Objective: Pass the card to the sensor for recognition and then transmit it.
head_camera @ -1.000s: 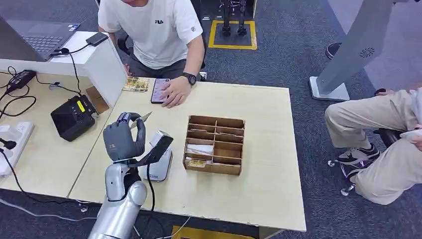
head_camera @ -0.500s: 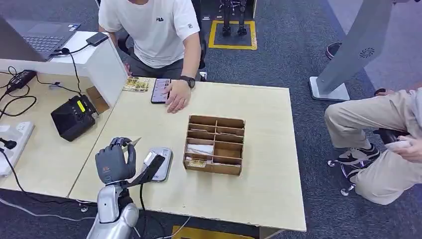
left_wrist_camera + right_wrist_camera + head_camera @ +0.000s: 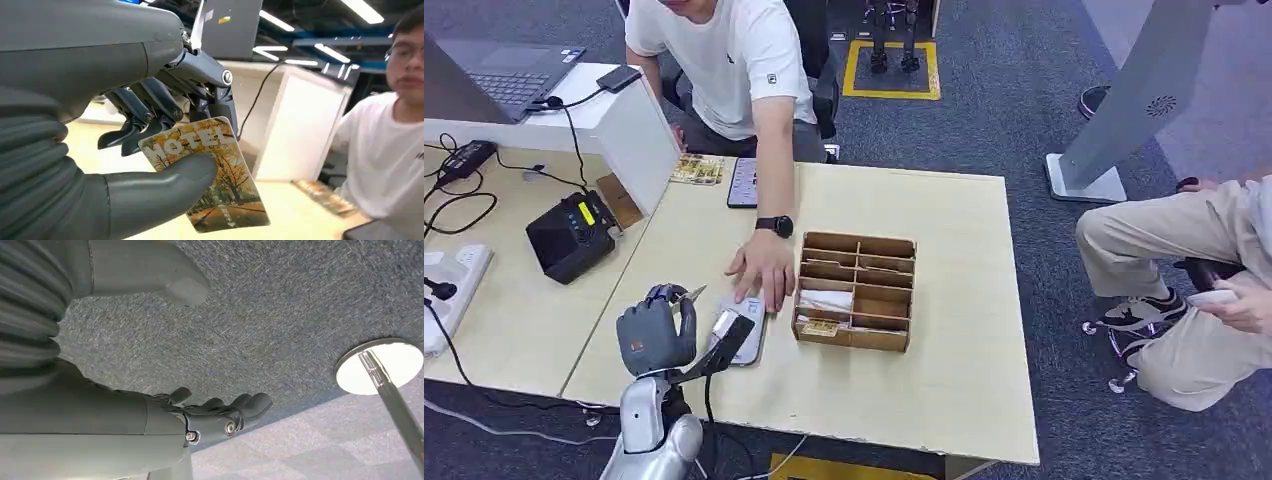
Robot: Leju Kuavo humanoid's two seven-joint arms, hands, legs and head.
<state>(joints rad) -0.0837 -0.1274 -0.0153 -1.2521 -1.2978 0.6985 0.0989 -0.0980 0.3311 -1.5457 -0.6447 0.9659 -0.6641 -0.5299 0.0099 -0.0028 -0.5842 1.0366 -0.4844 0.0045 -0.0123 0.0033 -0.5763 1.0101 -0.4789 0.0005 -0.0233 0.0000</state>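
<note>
My left hand pinches the card between the thumb and the darker fingers, the thumb pressed flat across its printed face. The left wrist view shows the word HOTEL and a picture of autumn trees, with most of the card hanging free past the thumb. I judge that grip deliberate: a long bare stretch of card is what can be laid over a reader without my fingers getting in the way.

Taking the sensor as the landmark, my hand hovers just beside it, on the side away from the wooden organizer. A corner of the card pokes up above my fingers in the head view, tilted and not over the sensor's top. So the recognition step looks not yet done, by my reading.

A person's hand rests on the table at the sensor's far end, touching or nearly touching it; I cannot tell which. Its arm crosses the table from the far side. Perhaps it steadies the sensor or waits for the card. Either way, I would swing the card in with care to avoid those fingers.

The organizer sits just to the right of the sensor, cards lying in its nearer compartments.

My right hand hangs over grey carpet, fingers loosely curled, holding nothing.
</note>
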